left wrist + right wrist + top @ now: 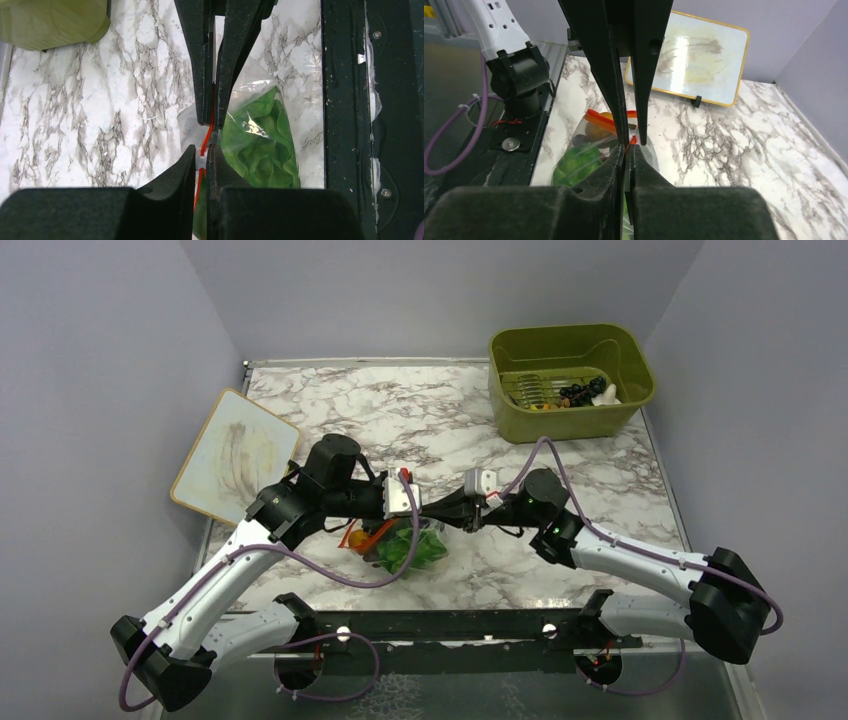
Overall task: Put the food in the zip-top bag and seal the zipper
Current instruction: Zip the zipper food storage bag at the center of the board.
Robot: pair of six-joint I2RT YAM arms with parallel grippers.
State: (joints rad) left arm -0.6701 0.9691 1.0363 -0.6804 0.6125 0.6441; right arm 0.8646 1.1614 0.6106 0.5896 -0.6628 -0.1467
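Note:
The clear zip-top bag [400, 545] hangs from both grippers over the near middle of the table. Inside it are the green lettuce [257, 145], an orange piece [599, 131] and a dark piece. My left gripper [202, 156] is shut on the orange-red zipper [211, 127], at a small white piece on the strip. My right gripper [627, 149] is shut on the same strip right beside it, fingertips nearly touching the left fingers [644, 75]. In the top view the left gripper [418, 502] and right gripper [447, 510] meet tip to tip. The lettuce [576, 162] shows through the plastic.
An olive-green bin [520, 415] at the back right holds dark grapes [578, 393] and small orange and white pieces. A white board with a yellow rim [235, 455] lies at the left. A black rail [450, 625] runs along the near edge.

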